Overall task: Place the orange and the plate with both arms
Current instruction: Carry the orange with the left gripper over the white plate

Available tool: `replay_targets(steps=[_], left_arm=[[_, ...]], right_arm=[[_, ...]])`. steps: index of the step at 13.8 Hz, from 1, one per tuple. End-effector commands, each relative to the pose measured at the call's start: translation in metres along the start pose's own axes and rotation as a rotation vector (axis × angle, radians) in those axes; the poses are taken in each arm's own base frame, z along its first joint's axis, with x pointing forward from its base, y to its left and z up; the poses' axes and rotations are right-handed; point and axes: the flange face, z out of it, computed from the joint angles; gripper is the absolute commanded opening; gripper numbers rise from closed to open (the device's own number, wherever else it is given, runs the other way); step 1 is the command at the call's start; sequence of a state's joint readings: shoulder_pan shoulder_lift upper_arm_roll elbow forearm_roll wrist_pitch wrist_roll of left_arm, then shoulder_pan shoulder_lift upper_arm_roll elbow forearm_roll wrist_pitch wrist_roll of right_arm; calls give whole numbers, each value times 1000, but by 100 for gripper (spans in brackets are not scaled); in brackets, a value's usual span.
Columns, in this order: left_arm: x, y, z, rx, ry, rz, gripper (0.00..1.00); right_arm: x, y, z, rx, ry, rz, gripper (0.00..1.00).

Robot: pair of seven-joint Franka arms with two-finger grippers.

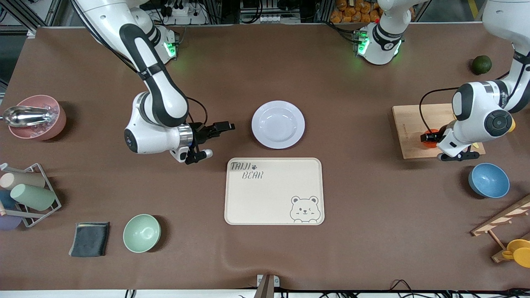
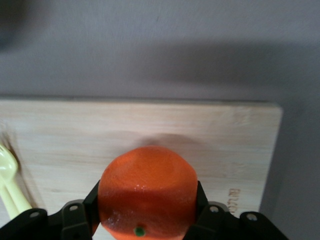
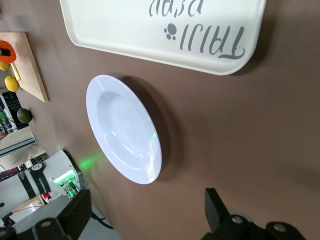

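Observation:
The orange (image 2: 147,187) is held just above a wooden cutting board (image 2: 150,125) toward the left arm's end of the table. My left gripper (image 2: 147,202) is shut on it, one black finger (image 2: 91,200) pressed to each side. In the front view only a sliver of the orange (image 1: 431,143) shows under the left gripper (image 1: 430,137). The pale plate (image 1: 278,124) lies flat mid-table, farther from the front camera than the cream bear tray (image 1: 274,191). My right gripper (image 1: 217,140) hovers low beside the plate, toward the right arm's end, open and empty. In the right wrist view the plate (image 3: 122,127) lies ahead of the open right gripper (image 3: 145,212).
A dark green fruit (image 1: 482,64) and a blue bowl (image 1: 488,180) flank the board (image 1: 408,132). A green bowl (image 1: 141,233), dark cloth (image 1: 90,239), cup rack (image 1: 25,194) and pink bowl with scoop (image 1: 37,117) stand at the right arm's end.

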State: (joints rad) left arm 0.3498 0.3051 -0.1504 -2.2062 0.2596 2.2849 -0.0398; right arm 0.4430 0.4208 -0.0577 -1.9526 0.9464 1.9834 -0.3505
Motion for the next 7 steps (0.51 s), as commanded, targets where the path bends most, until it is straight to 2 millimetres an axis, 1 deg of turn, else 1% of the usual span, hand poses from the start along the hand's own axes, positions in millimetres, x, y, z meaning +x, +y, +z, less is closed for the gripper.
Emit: replay_targets(steps=[1, 2, 4, 5, 6, 7], left_arm=[[8, 15, -38, 8, 2, 23, 1], [14, 22, -52, -9, 0, 18, 1], [25, 45, -79, -41, 8, 28, 0], [28, 58, -89, -49, 17, 20, 0], [31, 74, -102, -54, 33, 7, 0], [33, 96, -111, -57, 37, -8, 0]], right_arm=[[-9, -2, -6, 27, 11, -11, 100], [-9, -2, -6, 27, 11, -11, 100], [-8, -2, -7, 26, 13, -12, 100], [-8, -1, -8, 28, 15, -9, 100], [-8, 0, -9, 28, 16, -10, 100], [-8, 2, -11, 31, 15, -7, 100]])
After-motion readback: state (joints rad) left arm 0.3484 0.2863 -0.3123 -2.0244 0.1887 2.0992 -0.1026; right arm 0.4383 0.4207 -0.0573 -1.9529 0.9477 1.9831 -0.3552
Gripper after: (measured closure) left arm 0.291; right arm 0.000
